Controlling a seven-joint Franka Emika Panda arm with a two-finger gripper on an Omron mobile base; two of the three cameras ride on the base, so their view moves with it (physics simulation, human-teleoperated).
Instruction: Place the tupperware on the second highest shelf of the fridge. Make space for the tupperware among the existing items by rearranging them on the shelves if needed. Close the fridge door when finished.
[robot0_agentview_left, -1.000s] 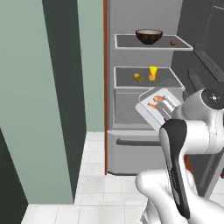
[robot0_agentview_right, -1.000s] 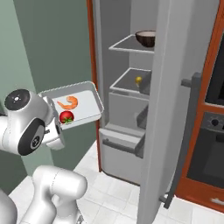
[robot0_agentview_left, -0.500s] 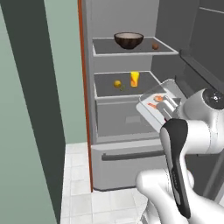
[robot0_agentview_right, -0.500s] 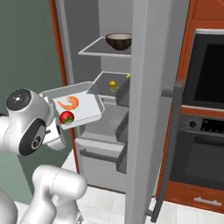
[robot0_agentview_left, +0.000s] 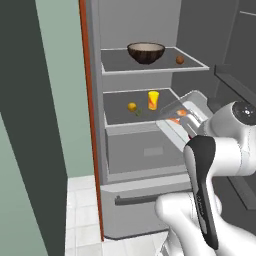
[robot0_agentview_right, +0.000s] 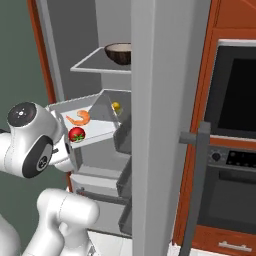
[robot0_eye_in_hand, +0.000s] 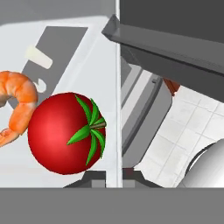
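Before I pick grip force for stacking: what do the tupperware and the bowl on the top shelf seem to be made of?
The tupperware looks like thin, pale, smooth plastic, with glassy see-through walls in the left base view. The bowl looks like dark brown wood or coconut shell, matte, with a paler inside; glazed ceramic is possible too.

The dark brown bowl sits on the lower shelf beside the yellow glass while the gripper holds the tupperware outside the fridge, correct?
Not quite. The left base view shows the bowl on the upper shelf; the yellow glass stands one shelf below. The gripper does hold the tupperware.

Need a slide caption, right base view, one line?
Gripper holds the tupperware, with tomato and shrimp, before the open fridge.
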